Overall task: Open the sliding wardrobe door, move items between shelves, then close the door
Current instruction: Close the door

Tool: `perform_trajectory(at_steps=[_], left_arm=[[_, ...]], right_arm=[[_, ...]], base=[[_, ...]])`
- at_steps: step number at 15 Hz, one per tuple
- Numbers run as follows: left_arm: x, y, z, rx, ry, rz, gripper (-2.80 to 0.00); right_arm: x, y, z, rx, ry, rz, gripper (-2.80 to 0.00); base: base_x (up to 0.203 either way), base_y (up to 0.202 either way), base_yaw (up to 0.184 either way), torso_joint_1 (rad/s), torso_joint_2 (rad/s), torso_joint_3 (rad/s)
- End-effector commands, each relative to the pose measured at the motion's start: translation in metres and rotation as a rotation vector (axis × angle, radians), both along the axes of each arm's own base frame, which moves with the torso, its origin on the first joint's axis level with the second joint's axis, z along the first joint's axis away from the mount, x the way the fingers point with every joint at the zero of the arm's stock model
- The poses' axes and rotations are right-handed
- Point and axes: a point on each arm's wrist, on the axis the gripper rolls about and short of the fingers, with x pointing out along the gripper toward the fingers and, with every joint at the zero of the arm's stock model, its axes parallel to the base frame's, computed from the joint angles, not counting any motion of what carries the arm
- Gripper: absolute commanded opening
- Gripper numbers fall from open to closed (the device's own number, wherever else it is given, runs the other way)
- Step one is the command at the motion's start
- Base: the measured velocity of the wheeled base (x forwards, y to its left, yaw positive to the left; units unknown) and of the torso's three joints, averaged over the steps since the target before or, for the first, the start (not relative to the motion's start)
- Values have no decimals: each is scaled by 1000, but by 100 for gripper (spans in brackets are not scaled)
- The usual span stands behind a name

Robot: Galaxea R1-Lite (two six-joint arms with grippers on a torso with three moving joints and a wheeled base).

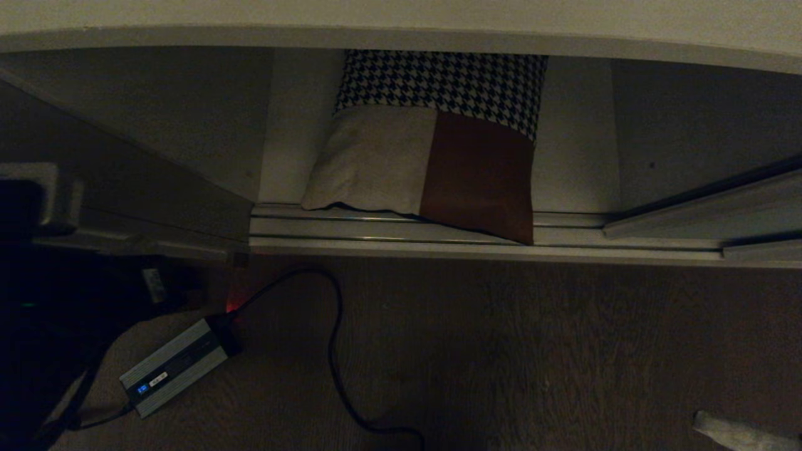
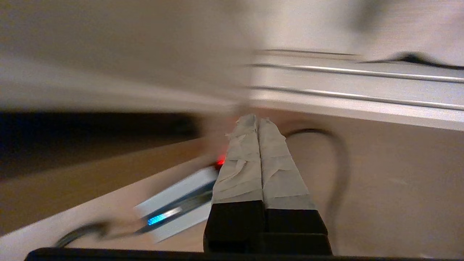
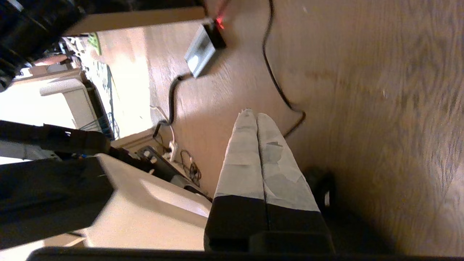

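Hanging over the wood-grain floor point(image 3: 380, 90), the right pincer point(image 3: 256, 115) had its tape-wrapped fingers point(image 3: 243, 159) pressed flat together, nothing between them. The left pincer point(image 2: 258, 119) was likewise closed and empty, its creased pale tape meeting along one seam, tips aimed toward the wardrobe's bottom rails point(image 2: 355, 72). Beyond it lay a ribbed silver power brick point(image 2: 174, 206), boxy, with a blue light and a red glow at one end; a thin black cable point(image 1: 335, 351) looped from it across the floor.

The right pincer's taped tips showed in the head view. There the cushion point(image 1: 432, 156) stood leaning in the open wardrobe compartment: houndstooth weave on top, matte beige and smooth rust-brown patches below, its lower corner overhanging the metal rails. The sliding wardrobe door point(image 1: 702, 207), a flat pale panel, stood pushed to the right.
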Motion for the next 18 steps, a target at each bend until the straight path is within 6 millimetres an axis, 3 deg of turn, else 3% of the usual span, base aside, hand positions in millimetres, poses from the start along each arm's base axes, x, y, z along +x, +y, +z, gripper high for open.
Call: perform_trajectory(at_steps=[1, 3, 6, 11, 14, 18], left_arm=[[-36, 30, 8, -33, -80, 99, -280], [-68, 48, 9, -38, -103, 173, -280], [-111, 66, -11, -38, -130, 309, -280], [-155, 71, -42, -29, -161, 435, -280], [-171, 68, -81, -1, -81, 298, -280], [-171, 60, -129, 34, 0, -114, -280]], right_arm=[[-13, -3, 8, 16, -69, 1, -280], [-20, -4, 12, 19, -87, 5, -280], [-33, -6, 22, 28, -128, 10, -280], [-42, -8, 29, 29, -134, 30, -280], [-43, -8, 29, 31, -138, 37, -280], [-45, -8, 25, 29, -137, 41, -280]], base=[[0, 0, 0, 0, 0, 0], [0, 0, 0, 0, 0, 0], [0, 0, 0, 0, 0, 0], [0, 0, 0, 0, 0, 0], [0, 0, 0, 0, 0, 0], [0, 0, 0, 0, 0, 0]])
